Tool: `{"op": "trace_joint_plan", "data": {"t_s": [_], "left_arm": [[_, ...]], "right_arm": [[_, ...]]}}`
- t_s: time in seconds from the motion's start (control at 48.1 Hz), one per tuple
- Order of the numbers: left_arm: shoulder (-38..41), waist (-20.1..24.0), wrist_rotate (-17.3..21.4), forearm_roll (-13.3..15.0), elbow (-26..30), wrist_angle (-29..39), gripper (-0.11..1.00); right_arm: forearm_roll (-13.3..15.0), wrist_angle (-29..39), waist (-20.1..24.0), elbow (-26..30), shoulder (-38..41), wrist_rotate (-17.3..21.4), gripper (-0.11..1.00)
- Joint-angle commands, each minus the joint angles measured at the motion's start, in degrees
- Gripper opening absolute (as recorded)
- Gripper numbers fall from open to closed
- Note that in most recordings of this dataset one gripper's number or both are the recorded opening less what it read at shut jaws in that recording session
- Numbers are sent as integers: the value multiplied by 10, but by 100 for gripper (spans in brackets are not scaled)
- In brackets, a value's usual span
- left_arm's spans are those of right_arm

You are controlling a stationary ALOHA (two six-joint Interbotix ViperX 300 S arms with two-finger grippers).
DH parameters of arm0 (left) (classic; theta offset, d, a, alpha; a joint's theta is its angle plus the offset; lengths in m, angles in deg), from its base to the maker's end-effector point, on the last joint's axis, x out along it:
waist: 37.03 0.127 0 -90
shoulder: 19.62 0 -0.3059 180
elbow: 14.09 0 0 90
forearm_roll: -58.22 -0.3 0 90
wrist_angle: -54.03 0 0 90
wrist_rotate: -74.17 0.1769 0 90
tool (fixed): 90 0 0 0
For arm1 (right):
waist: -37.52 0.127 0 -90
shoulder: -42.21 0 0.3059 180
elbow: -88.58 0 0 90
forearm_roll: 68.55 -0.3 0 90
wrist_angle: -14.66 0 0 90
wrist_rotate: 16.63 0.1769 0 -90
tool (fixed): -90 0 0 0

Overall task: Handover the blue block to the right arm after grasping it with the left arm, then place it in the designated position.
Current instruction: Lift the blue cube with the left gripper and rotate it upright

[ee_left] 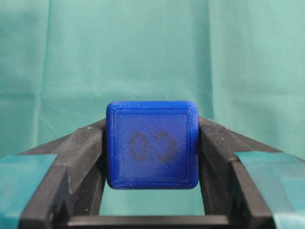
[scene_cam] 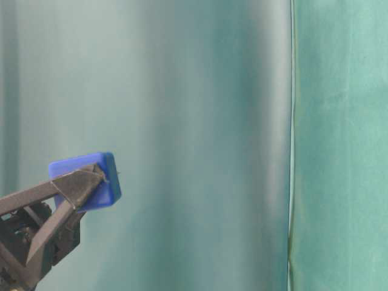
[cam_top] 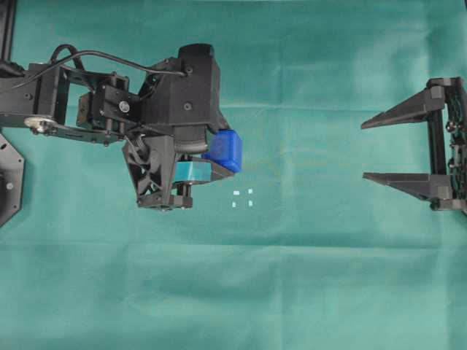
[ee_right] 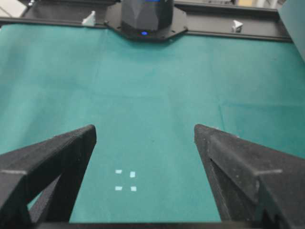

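Gripping the blue block (ee_left: 152, 148) between my teal-taped left fingers (ee_left: 76, 157), I have it pinched on two opposite sides, and in my left wrist view it fills the middle of the frame, a faint dark smudge on the face turned toward the lens. From the overhead view my left gripper (cam_top: 211, 164) sits left of centre, the block (cam_top: 226, 149) poking out at its tip on the side toward the middle of the frame. The table-level view puts the block (scene_cam: 91, 179) in the lower left, lifted clear of the green cloth (scene_cam: 339, 151), one black fingertip (scene_cam: 76, 185) lying across its near face.

Over at the right edge of the overhead frame, my right gripper (cam_top: 372, 149) has its plain black fingers spread wide, nothing between them, tips facing left toward the block and well apart from it. The four small white marks (cam_top: 242, 197) lie on the cloth (cam_top: 292, 277) between the two grippers, just below and right of the block. My right wrist view shows those marks (ee_right: 126, 180) low in the frame, between my two open fingers (ee_right: 57, 152).
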Motion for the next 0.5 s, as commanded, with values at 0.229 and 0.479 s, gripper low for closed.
{"op": "trace_joint_plan", "data": {"t_s": [0.229, 0.479], "left_arm": [[-14, -1, 0, -1, 6, -11, 47], [-27, -1, -1, -1, -19, -54, 47]], "right_arm": [[0, -3, -2, 14, 2, 1, 94], [0, -3, -1, 14, 2, 1, 94]]}}
